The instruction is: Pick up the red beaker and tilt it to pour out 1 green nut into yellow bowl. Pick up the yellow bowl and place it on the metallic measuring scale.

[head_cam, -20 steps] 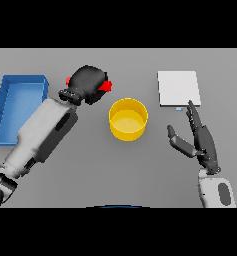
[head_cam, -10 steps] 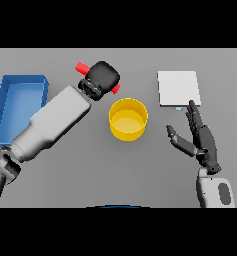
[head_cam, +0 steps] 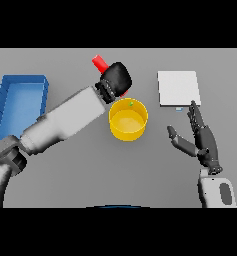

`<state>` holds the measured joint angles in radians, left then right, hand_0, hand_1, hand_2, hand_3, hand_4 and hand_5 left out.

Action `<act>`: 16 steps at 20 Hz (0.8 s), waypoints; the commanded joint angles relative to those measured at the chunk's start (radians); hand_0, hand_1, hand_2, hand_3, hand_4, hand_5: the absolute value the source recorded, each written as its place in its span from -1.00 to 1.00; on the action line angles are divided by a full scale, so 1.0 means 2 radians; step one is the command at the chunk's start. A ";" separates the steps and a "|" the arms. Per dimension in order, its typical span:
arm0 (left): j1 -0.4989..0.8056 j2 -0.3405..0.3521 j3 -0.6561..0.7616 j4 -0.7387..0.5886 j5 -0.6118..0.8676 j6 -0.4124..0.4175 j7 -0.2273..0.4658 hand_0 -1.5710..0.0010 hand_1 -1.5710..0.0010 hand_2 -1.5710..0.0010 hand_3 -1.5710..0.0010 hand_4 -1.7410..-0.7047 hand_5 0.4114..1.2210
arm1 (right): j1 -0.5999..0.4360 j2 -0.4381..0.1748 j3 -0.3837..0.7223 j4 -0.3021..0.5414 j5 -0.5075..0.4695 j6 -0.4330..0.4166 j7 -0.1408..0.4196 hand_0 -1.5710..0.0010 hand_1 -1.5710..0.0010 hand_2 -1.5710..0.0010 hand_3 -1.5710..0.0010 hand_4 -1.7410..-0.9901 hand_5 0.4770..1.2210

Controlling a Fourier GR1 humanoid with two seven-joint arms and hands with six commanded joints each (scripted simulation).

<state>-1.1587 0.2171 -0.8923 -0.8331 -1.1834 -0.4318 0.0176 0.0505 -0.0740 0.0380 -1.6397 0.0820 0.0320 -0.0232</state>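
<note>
Above grey table (head_cam: pixel 65 170), left hand (head_cam: pixel 116 79) curled round tilted red beaker (head_cam: pixel 100 62).

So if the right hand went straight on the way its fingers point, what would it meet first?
Likely the metallic measuring scale: the open right hand points up-table at its near edge, though height above the table is unclear.

The beaker (head_cam: pixel 100 62) looks like smooth red plastic, the bowl (head_cam: pixel 128 120) smooth matt yellow; the scale (head_cam: pixel 178 88) has a flat pale metallic top; the tray (head_cam: pixel 20 102) is matt blue, the table (head_cam: pixel 90 175) dull grey
</note>
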 commanded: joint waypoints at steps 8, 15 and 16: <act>-0.036 -0.024 -0.067 0.018 -0.055 -0.040 -0.026 -1.00 -1.00 -1.00 -0.99 -1.00 1.00 | -0.001 -0.001 -0.002 0.004 0.007 -0.006 -0.008 1.00 1.00 1.00 1.00 0.23 -0.67; -0.064 -0.027 -0.094 0.047 -0.085 -0.039 -0.045 -1.00 -1.00 -1.00 -1.00 -1.00 1.00 | -0.007 -0.001 0.001 0.013 0.022 -0.015 -0.010 1.00 1.00 1.00 1.00 0.29 -0.71; -0.062 -0.029 -0.094 0.043 -0.087 -0.043 -0.041 -1.00 -1.00 -1.00 -1.00 -1.00 1.00 | -0.005 -0.001 0.002 0.011 0.023 -0.016 -0.008 1.00 1.00 1.00 1.00 0.32 -0.71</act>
<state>-1.2827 0.1584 -1.0813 -0.7480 -1.3579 -0.5179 -0.0649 0.0402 -0.0757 0.0414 -1.6169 0.1277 0.0007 -0.0389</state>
